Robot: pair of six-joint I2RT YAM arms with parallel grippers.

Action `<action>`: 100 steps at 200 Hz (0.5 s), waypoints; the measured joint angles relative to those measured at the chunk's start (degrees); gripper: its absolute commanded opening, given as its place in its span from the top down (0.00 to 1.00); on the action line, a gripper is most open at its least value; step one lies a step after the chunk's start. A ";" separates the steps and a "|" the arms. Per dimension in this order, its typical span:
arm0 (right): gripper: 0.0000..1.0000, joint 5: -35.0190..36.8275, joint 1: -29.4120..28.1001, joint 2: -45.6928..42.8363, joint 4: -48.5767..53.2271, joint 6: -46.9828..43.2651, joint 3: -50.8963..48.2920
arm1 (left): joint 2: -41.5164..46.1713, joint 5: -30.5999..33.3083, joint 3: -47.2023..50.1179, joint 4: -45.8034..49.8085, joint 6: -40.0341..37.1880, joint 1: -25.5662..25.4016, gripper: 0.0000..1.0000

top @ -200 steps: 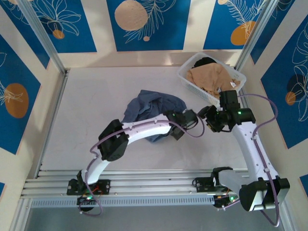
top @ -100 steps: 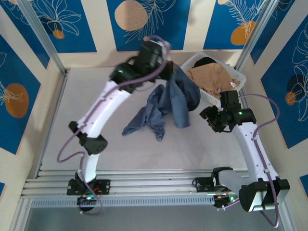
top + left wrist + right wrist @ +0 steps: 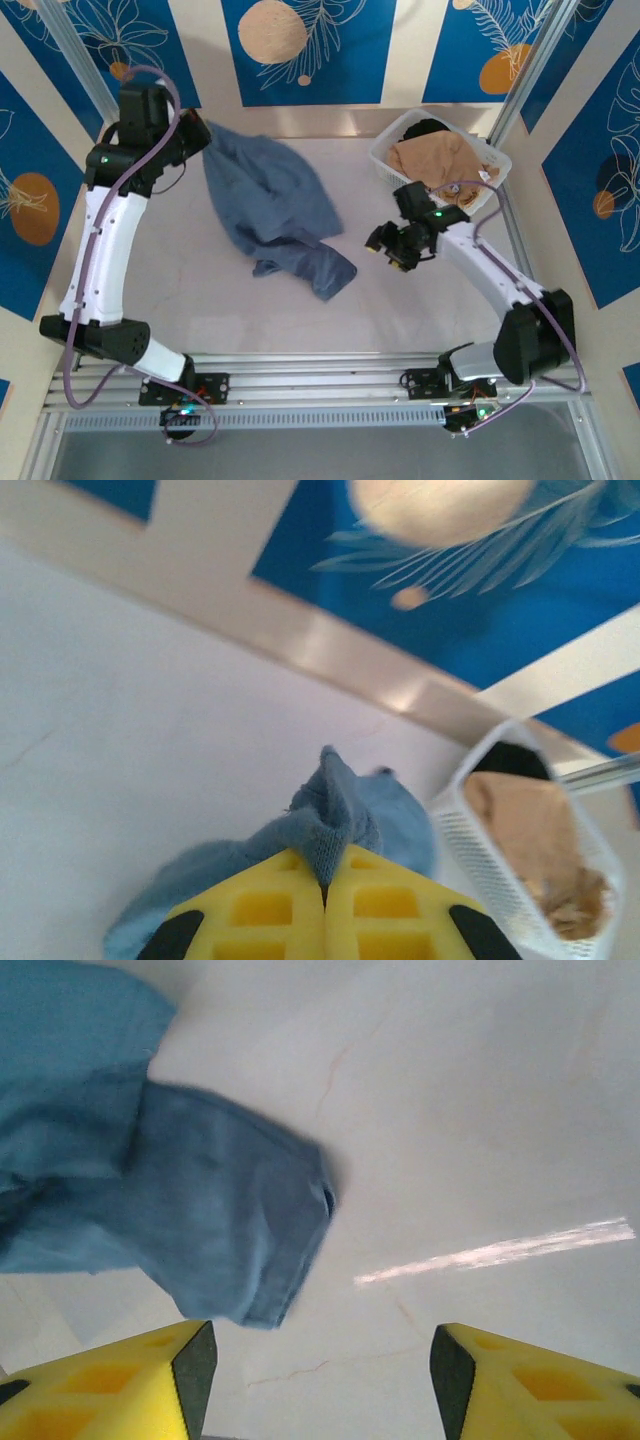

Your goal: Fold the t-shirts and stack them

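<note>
Starting at the near edge of the table [image 3: 170,290], we find the two arm bases [image 3: 185,388] side by side, well in front of the white lattice basket [image 3: 388,165], which sits toward the far right corner.

Closer to us than the basket, just off its front-left side, the right gripper [image 3: 385,250] hangs over bare tabletop. In its wrist view the yellow fingers [image 3: 120,1370] stand well apart, with the pale surface between them and nothing held. Ahead of those fingers lies one end of the slate-blue t-shirt [image 3: 275,200].

That shirt lies to the left of the basket. Its lowest end, the part nearest us, appears to rest on the table, a little left of the right gripper. From there the cloth runs up and away from us, spreading wide in loose folds, toward the far left, well apart from the basket.

At that far-left end the left gripper [image 3: 200,135] is raised above the table. Its yellow pads [image 3: 260,910] are pressed together on a bunched edge of the slate-blue t-shirt, so the cloth hangs from this pinch.

Inside the basket the tan t-shirt [image 3: 435,160] lies crumpled, and we see some dark cloth [image 3: 430,127] at the basket's far end. Beyond the basket rise the blue panels [image 3: 300,60] of the back wall.
</note>
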State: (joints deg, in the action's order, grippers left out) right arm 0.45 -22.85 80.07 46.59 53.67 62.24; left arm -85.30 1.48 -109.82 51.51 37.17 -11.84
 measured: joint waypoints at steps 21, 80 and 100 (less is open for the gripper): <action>0.37 -2.34 -3.41 5.90 -3.72 2.47 -0.22 | 0.61 0.28 7.80 0.20 -0.04 1.84 1.00; 0.37 -4.76 -7.34 20.37 -8.48 6.84 5.25 | 3.61 2.01 15.98 0.66 -1.38 2.67 1.00; 0.39 -3.93 -9.18 25.99 -9.38 6.14 12.07 | 4.59 2.19 15.98 0.61 -1.70 2.71 1.00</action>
State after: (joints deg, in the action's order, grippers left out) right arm -3.49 -32.03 106.06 37.21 59.81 74.30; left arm -80.71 3.66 -93.84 52.12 35.46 -9.13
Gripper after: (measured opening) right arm 0.621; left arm 0.046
